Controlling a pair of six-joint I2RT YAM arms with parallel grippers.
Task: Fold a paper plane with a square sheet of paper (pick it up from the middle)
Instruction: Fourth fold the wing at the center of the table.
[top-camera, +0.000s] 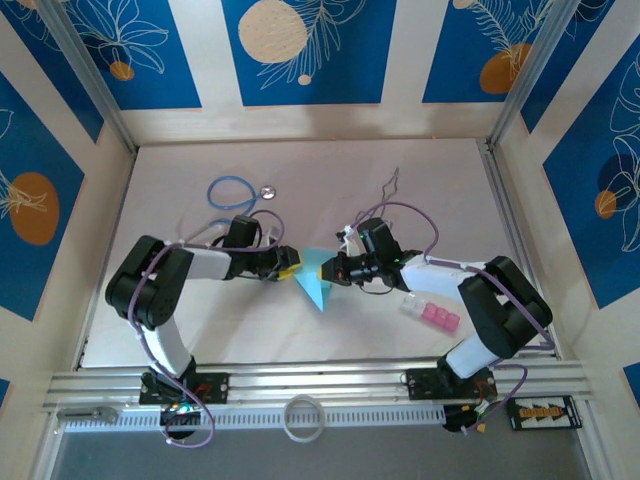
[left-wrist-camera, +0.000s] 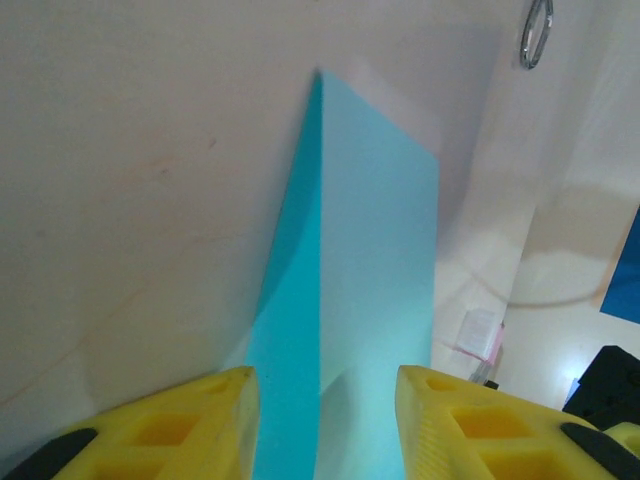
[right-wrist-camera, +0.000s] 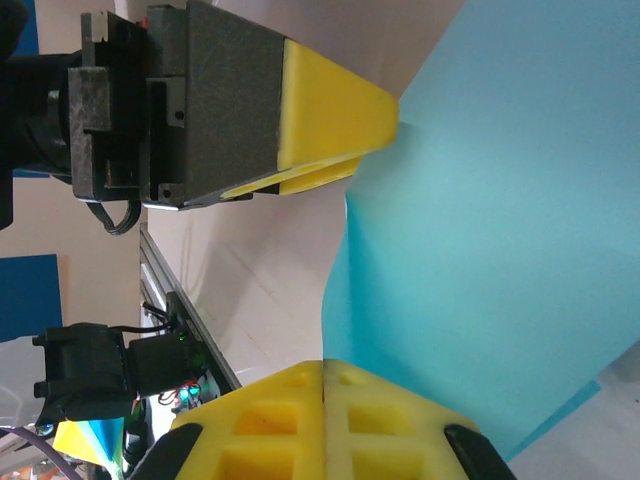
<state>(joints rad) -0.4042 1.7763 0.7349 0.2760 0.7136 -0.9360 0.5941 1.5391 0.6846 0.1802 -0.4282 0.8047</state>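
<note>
Pinching paper (left-wrist-camera: 375, 250): right gripper (right-wrist-camera: 322, 372); left gripper (left-wrist-camera: 325, 380) straddling it.

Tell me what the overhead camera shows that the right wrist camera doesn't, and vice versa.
Overhead: the whole left arm and right arm, a blue-tubed stethoscope beyond them, and small pink and clear plastic blocks beside the right arm. Right wrist: close up, the right gripper's yellow fingers pressed together on the edge of a thin light turquoise-blue sheet of paper, and the left gripper's tips at its far edge. Both: that creased paper, between the two grippers.
</note>
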